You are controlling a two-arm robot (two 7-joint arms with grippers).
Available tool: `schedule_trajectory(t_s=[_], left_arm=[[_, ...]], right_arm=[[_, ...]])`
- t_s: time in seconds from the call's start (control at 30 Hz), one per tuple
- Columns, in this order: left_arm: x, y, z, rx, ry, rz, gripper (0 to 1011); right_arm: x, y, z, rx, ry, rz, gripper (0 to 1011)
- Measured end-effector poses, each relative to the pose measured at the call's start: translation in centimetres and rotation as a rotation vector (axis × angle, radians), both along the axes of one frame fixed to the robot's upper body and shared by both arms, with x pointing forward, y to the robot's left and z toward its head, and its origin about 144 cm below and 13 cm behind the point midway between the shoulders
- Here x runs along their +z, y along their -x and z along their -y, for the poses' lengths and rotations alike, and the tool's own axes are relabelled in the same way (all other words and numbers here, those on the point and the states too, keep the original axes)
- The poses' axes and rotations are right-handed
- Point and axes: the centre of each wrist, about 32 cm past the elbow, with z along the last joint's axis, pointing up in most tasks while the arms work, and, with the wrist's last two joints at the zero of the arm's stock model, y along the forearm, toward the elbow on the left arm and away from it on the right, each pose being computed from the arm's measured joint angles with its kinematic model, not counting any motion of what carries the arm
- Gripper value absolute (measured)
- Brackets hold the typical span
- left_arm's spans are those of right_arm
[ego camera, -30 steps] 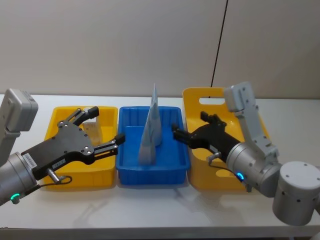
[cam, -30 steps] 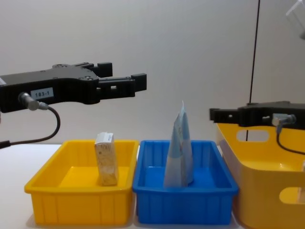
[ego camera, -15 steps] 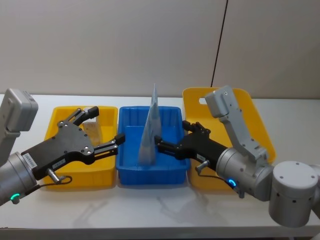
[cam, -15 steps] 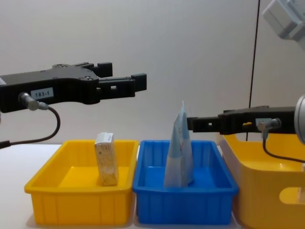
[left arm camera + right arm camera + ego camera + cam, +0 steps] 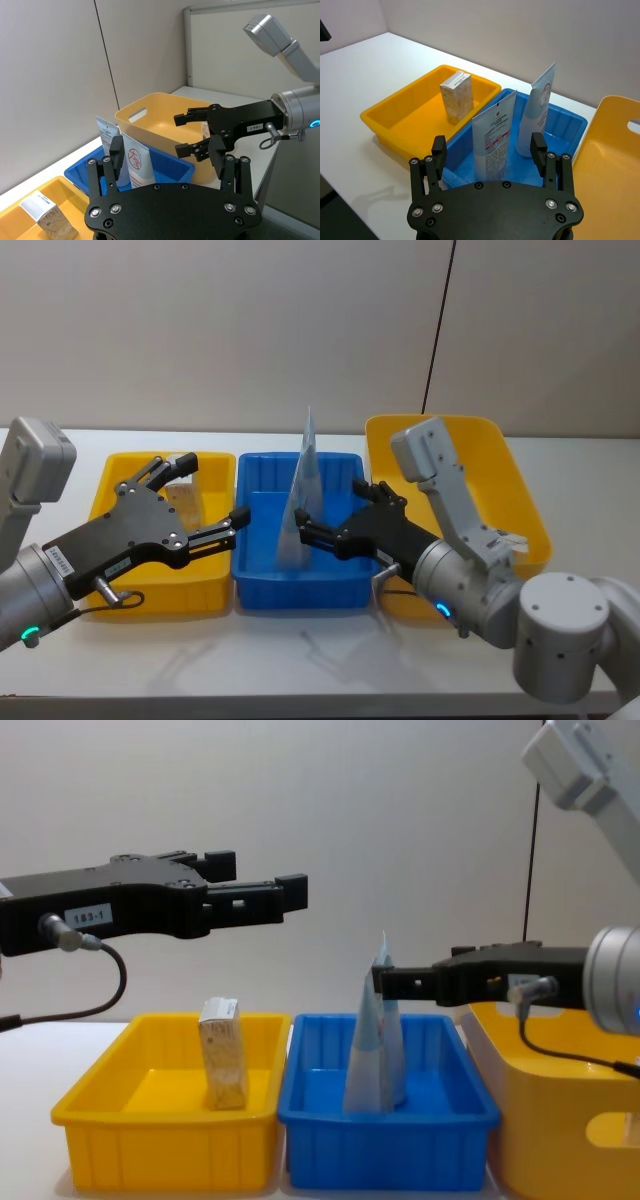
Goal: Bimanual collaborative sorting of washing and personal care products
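Two tubes stand upright in the blue bin (image 5: 300,595): a white tube (image 5: 492,137) and a pale blue tube (image 5: 537,107). The right gripper (image 5: 178,134) hangs just beside them, jaws wide apart, holding nothing. This looks like the approach for a pick; next it must straddle one tube squarely, then close. The left gripper (image 5: 212,490) hovers over the yellow bin (image 5: 160,1125) holding the carton (image 5: 223,1055), jaws apart and empty.

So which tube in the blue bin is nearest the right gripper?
The white tube, directly before the right gripper; the pale blue tube stands behind it.

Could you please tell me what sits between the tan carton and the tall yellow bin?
The blue bin with two upright tubes, as the chest view shows.
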Motion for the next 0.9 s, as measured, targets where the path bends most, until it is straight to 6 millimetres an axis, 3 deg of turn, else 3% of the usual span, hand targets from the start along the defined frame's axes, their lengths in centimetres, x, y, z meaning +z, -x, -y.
schedule_trajectory(t_s=[0.9], left_arm=[[0.0,0.0,0.0,0.0,0.0,0.0,1001]], right_arm=[[-2.2,-2.3,-3.6,-0.07,0.055,0.011,1003]])
